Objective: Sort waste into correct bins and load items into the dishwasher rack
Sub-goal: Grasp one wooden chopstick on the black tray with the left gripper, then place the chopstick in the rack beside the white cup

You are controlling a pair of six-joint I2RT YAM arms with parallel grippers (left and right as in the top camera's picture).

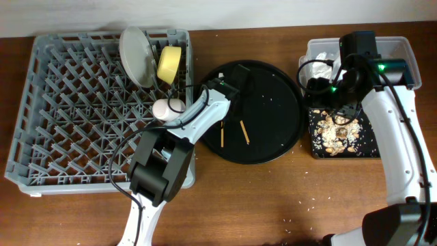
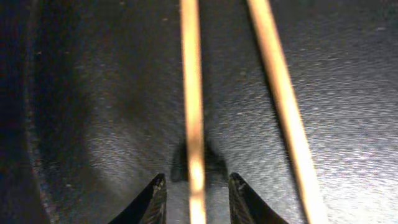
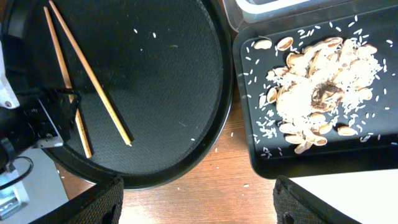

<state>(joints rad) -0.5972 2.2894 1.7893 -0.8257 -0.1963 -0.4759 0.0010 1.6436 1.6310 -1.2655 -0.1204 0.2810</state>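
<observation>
While both wooden chopsticks (image 3: 91,73) are laid side by side on the large round black tray (image 1: 273,102), the left-hand chopstick (image 2: 193,93) is straddled by the left end effector (image 2: 196,193). Its fingers (image 2: 155,199) are set narrowly to either side, with a sliver of gap seen on each side, so nothing is grasped. The right end effector (image 3: 199,200) is held released, fingers wide apart with nothing between them, above the wooden surface (image 3: 230,180) between the round tray and the shallow black tray (image 3: 373,140), in which food scraps (image 3: 317,93) are heaped. A clear tub (image 1: 406,44) is placed just behind that tray. The plate (image 1: 136,55) and yellow bowl (image 1: 169,65) are stood on edge in the grey rack (image 1: 68,123).
</observation>
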